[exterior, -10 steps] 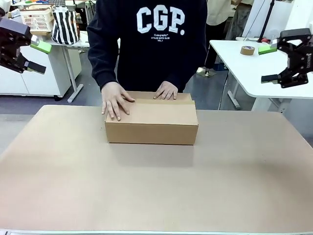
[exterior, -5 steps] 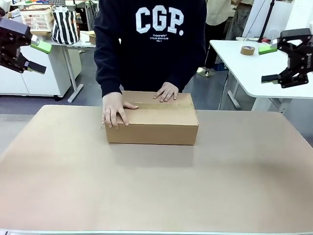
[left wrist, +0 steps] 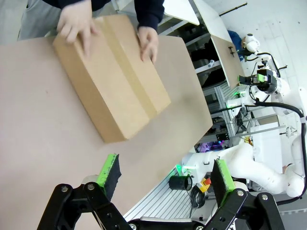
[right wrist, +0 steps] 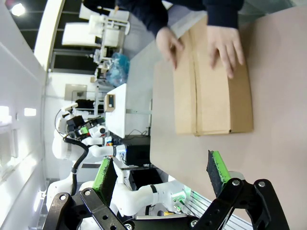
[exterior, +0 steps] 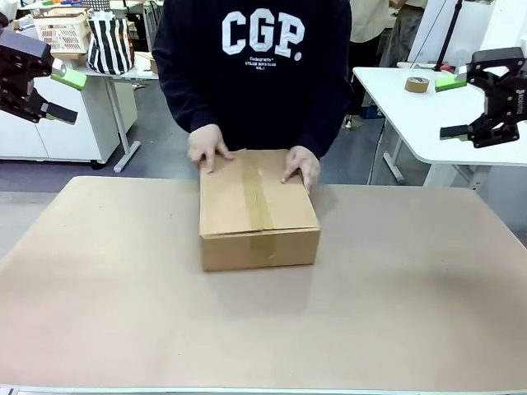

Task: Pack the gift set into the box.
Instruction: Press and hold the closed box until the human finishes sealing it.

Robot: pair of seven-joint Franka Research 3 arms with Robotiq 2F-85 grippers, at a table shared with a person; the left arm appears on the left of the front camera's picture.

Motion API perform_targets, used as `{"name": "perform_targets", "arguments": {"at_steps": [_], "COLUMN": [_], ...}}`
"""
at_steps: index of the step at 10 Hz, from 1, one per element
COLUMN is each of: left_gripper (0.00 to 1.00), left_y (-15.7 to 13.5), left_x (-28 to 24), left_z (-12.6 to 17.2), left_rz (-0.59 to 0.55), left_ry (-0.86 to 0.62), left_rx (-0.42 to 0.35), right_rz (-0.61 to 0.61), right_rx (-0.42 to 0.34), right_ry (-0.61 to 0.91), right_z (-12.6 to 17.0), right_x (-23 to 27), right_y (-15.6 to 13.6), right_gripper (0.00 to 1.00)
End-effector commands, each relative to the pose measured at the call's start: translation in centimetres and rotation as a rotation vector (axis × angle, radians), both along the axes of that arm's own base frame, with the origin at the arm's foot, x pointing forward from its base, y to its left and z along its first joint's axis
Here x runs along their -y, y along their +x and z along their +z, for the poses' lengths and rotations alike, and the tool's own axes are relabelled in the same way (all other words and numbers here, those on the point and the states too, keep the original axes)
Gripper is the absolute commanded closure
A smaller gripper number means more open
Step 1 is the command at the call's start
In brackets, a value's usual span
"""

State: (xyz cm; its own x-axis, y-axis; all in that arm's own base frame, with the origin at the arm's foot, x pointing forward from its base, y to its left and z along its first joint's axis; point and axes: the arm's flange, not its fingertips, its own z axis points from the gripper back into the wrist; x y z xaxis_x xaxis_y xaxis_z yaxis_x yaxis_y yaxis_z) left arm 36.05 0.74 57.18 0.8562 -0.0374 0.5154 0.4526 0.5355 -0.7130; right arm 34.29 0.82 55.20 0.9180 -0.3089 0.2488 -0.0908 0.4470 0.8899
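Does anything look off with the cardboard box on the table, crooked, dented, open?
Nothing stands out. The brown cardboard box sits flat on the tan table, closed and undented, a brown tape strip along its top seam. The person's hands rest on its far end. Left pincer and right pincer hang open, apart from it.

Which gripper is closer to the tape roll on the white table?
Right. The right gripper hangs just right of the tape roll in the front view; the left gripper is at the opposite edge, beyond the box.
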Motion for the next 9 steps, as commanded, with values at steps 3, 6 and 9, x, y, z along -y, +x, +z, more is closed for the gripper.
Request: {"name": "perform_targets", "arguments": {"at_steps": [3,6,9], "left_gripper": [0.0,0.0,0.0], "left_y": [-0.05,-0.05,-0.05], "left_x": [0.12,0.12,0.12], "left_z": [0.08,0.08,0.08], "left_rz": [0.004,0.004,0.004], "left_ry": [-0.021,-0.021,-0.021], "left_rx": [-0.001,-0.001,-0.001], "right_rz": [0.008,0.008,0.008], "right_rx": [0.01,0.01,0.01], "right_ry": [-0.004,-0.004,-0.004], "right_z": [0.06,0.06,0.06], "right_x": [0.1,0.1,0.1], "right_y": [0.22,0.22,0.22], "right_gripper": [0.0,0.0,0.0]}}
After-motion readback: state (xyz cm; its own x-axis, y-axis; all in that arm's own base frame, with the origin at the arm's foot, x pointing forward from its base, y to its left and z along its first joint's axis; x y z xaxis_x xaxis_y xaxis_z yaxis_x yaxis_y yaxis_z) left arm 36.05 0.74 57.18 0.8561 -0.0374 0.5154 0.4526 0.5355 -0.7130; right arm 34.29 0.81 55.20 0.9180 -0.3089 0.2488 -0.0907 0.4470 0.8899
